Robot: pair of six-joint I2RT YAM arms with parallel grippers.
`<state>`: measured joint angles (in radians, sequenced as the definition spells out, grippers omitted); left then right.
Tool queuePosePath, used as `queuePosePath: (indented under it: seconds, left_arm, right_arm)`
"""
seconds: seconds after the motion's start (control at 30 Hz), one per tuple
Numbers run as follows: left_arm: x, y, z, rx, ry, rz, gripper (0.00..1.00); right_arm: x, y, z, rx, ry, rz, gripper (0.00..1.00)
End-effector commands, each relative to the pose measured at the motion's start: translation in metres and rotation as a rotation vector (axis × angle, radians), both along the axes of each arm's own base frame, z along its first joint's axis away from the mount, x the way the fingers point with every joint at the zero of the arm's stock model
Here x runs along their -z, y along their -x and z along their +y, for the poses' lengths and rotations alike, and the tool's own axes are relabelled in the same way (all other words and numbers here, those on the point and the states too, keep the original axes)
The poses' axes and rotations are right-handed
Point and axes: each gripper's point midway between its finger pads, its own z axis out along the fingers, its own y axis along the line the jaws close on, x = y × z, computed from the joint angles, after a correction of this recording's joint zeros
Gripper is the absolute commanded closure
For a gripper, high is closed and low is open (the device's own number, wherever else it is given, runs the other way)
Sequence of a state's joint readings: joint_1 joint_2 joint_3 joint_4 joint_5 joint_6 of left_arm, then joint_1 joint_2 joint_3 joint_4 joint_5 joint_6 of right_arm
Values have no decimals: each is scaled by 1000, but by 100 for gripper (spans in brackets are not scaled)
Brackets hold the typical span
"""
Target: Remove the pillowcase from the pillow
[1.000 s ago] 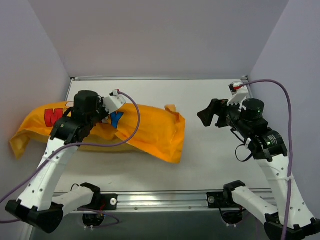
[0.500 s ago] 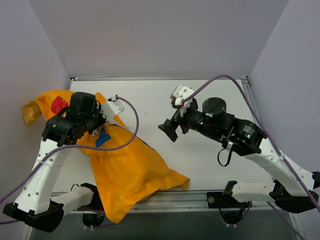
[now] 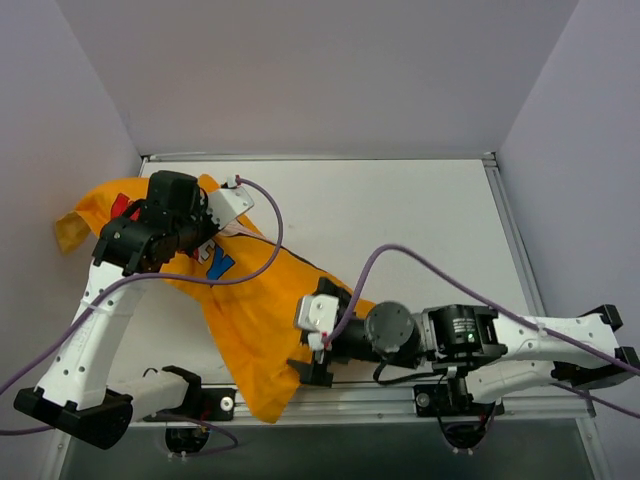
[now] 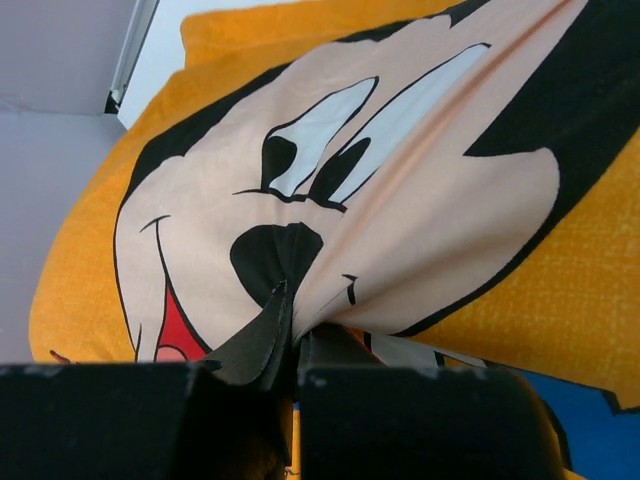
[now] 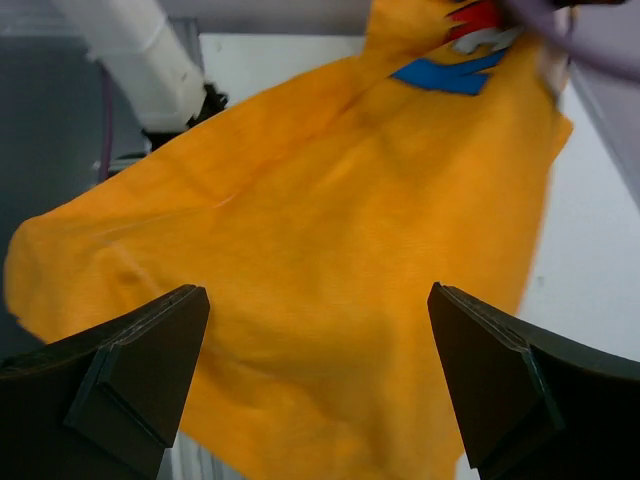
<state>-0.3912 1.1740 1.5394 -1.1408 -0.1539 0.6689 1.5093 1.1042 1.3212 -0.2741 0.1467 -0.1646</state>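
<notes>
The orange-yellow pillowcase hangs from the far left down over the table's near edge. Its blue and red letters show near my left gripper. In the left wrist view my left gripper is shut on a fold of the pillowcase, right at the cartoon mouse face. My right gripper is high over the near edge, beside the pillowcase's lower part. In the right wrist view it is wide open, with plain orange pillowcase fabric between and beyond its fingers. No white pillow shows in any view.
The metal rail runs along the table's near edge, just under my right arm. The left wall stands close to the pillowcase's far corner. The white table top lies to the right of the fabric.
My right arm has swung from mid-table over to the near edge, against the pillowcase's lower part. The pillowcase's lower end has shifted. My left gripper still holds it.
</notes>
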Motion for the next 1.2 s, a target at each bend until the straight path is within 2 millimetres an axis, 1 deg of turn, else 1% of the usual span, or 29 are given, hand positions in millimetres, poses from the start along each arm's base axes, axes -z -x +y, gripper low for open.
queuePosePath:
  seconds: [0.0, 0.07, 0.1, 0.13, 0.2, 0.23, 0.27, 0.33, 0.37, 0.4, 0.43, 0.47, 0.5, 0.53, 0.6, 0.63, 0.73, 0.77, 0.8, 0.83, 0.87, 0.9, 0.93, 0.97, 1.0, 1.03, 1.1, 1.13, 1.17]
  left_arm:
    - [-76, -25, -3, -54, 116, -282, 98]
    - [-76, -28, -3, -62, 115, -283, 98]
    - [-76, -29, -4, -63, 118, -283, 98]
    - [-75, -30, -5, -62, 122, -281, 98]
    - [-77, -30, -7, -62, 138, -280, 98]
    - [-78, -30, -8, -58, 144, -281, 98]
    - [-78, -29, -9, -55, 150, -278, 98]
    - [-81, -27, -10, -43, 159, -280, 98]
    - [-80, -25, -12, -33, 164, -274, 98]
    - [-80, -25, -13, -27, 166, -271, 98]
    - [-81, -24, -14, -22, 169, -270, 98]
    - [-80, -23, -15, -15, 170, -266, 98]
    - [-81, -23, -15, -11, 172, -268, 98]
    - [-82, -22, -16, -8, 174, -265, 98]
    - [-83, -21, -17, 0, 180, -264, 98]
    - [-83, -20, -18, 5, 182, -263, 98]
    - [-84, -18, -21, 25, 190, -259, 98]
    - [-86, -17, -21, 26, 193, -262, 98]
    - [-86, -17, -21, 32, 189, -262, 98]
    - [-87, -16, -21, 36, 190, -262, 98]
    - [-89, -16, -21, 37, 190, -267, 98]
    - [-91, -15, -21, 38, 190, -270, 98]
    - [-91, -14, -21, 39, 191, -268, 98]
    - [-95, -13, -21, 41, 195, -278, 98]
    - [-98, -12, -20, 40, 201, -283, 98]
    - [-98, -11, -21, 44, 204, -281, 98]
    - [-107, -7, -20, 42, 219, -301, 98]
    - [-109, -5, -19, 43, 221, -303, 98]
    - [-114, -3, -19, 42, 228, -314, 98]
  right_arm:
    - [15, 10, -6, 106, -17, -20, 0]
    - [20, 17, -9, 121, -19, -7, 0]
    - [28, 27, -8, 102, 2, -13, 0]
    - [33, 23, -10, 140, 17, -33, 0]
    - [52, 24, -9, 164, 85, -78, 0]
    - [59, 11, -15, 247, 110, -124, 0]
    - [65, 5, -15, 285, 125, -153, 0]
    - [70, -11, -22, 367, 149, -245, 0]
    - [59, -22, -23, 440, 105, -270, 0]
    - [54, -38, -27, 487, 103, -299, 0]
    - [50, -46, -28, 517, 85, -298, 0]
    - [43, -53, -22, 527, 39, -278, 0]
    - [41, -61, -23, 544, 33, -275, 0]
    - [44, -78, -26, 579, 51, -280, 0]
    - [58, -90, -23, 583, 104, -292, 0]
    - [68, -99, -22, 596, 147, -302, 0]
    - [81, -108, -20, 594, 193, -294, 0]
    - [84, -114, -21, 606, 201, -284, 0]
    - [84, -116, -20, 606, 198, -276, 4]
    - [86, -120, -19, 608, 202, -268, 11]
    - [86, -130, -23, 641, 202, -256, 23]
    - [84, -137, -26, 660, 197, -245, 41]
    - [89, -141, -24, 639, 205, -220, 47]
    - [88, -147, -24, 645, 193, -199, 54]
    - [92, -157, -32, 672, 207, -173, 76]
    - [92, -159, -32, 663, 204, -154, 99]
    - [90, -155, -28, 638, 194, -116, 100]
    - [84, -150, -23, 606, 201, -88, 100]
    - [83, -136, -9, 516, 186, -25, 100]
